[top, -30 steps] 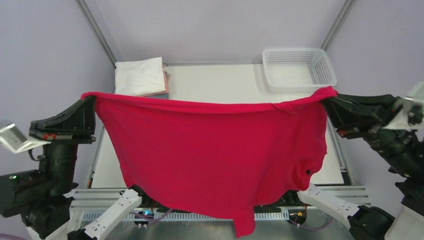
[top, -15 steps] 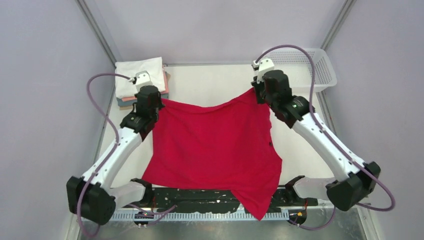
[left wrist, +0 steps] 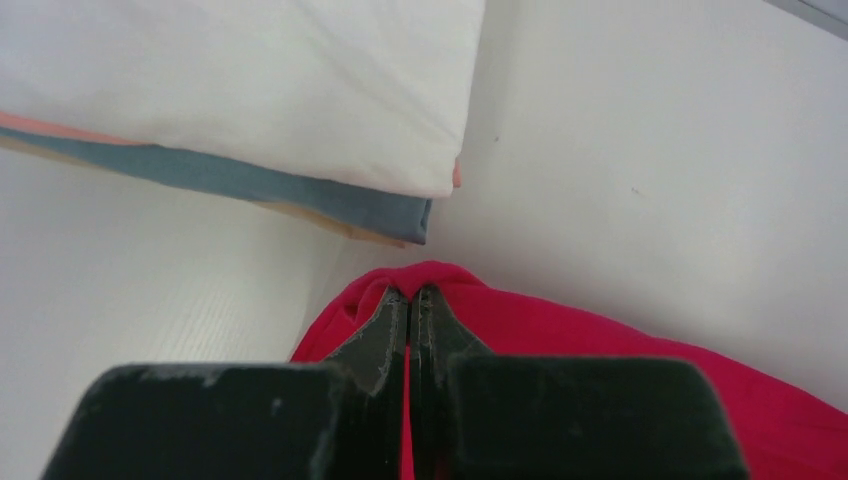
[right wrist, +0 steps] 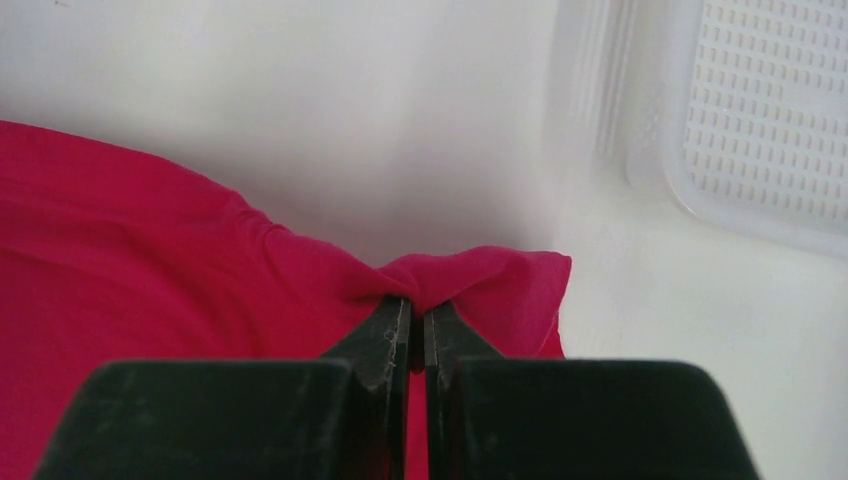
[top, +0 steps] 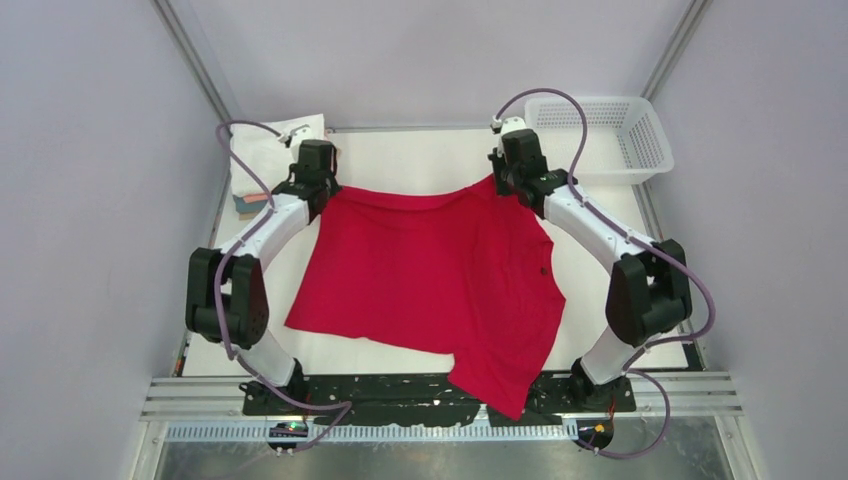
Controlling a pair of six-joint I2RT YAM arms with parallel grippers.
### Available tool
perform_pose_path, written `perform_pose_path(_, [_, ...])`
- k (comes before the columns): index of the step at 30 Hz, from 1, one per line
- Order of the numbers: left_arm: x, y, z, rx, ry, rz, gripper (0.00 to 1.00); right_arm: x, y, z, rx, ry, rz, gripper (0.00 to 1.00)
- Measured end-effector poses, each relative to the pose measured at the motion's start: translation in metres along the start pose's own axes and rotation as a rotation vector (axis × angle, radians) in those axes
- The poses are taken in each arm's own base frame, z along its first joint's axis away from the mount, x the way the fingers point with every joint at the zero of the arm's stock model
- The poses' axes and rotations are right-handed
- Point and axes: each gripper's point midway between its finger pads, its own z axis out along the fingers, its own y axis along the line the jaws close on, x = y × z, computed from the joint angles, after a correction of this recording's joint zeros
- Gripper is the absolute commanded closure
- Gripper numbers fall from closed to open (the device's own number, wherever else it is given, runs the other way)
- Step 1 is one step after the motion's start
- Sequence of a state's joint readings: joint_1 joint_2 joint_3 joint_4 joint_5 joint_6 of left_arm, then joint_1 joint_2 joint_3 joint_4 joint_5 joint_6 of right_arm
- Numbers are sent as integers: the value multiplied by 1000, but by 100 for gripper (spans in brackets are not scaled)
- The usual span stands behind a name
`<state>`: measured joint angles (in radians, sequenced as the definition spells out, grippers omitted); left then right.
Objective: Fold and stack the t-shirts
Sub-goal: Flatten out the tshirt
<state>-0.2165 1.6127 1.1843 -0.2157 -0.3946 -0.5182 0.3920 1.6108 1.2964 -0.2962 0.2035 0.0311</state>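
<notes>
Left gripper [left wrist: 410,292] is pinched tight on a little bunched-up corner of the red t-shirt [top: 430,270], with red cloth poking out on both sides of the closed fingertips. Same deal on the right gripper [right wrist: 415,303]: clamped on the other top corner, cloth puckered around the tips.

Big change from a second ago. Back then the shirt was held up high and stretched wide between the arms, blocking most of the bench [top: 420,160] from the top camera. Half a second ago it was coming down with the arms part-way out. Now both arms are reaching to the far side and the shirt lies spread on the bench. Its top edge sags a bit between the two grippers, and one lower corner hangs over the near edge onto the rail.

Out from the left gripper, the folded stack [top: 262,165] is just beside it at the far-left corner: white on top, then slivers of salmon pink, teal blue and tan. Out from the right gripper, the white mesh basket [right wrist: 760,110] sits near, not touching the shirt.
</notes>
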Motion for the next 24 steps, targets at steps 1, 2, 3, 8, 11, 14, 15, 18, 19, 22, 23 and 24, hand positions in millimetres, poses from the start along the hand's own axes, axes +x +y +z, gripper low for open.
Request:
perform_pose_path(1, [-1,-2,6,-1,6,-2,100,1,1,7,1,9,-1,94])
perform_pose_path(2, [-1,-4,11,-1,12,-3,100,2,1,15,2,19,-2,94])
perform_pose_path(3, [-2,-6,16,-1,17,-4,100,3,2,21,3,28,-2,94])
perform_pose_path(8, [-7,-16,34,-19,42,-13,100,3,-4,43,27,48,3,91])
perform_pose_path(11, [-14,-22,50,-40,65,-27,100,0,-12,55,61,51,12,89])
perform_pose_path(14, [-19,-27,65,-61,88,-36,100,-2,-21,68,101,57,17,88])
perform_pose_path(15, [-19,-29,70,-67,97,-36,100,-1,-24,73,114,63,17,88])
perform_pose_path(18, [-13,-31,83,-91,136,-35,100,-3,-33,89,154,77,19,86])
perform_pose_path(19, [-10,-31,87,-100,150,-30,99,-3,-34,94,165,81,19,85])
perform_pose_path(22, [-2,-30,95,-124,189,-18,73,0,-42,110,202,93,28,73])
perform_pose_path(23, [1,-30,96,-132,202,-15,63,2,-44,116,214,101,31,72])
perform_pose_path(24, [3,-29,97,-138,215,-15,56,2,-46,122,224,103,38,66])
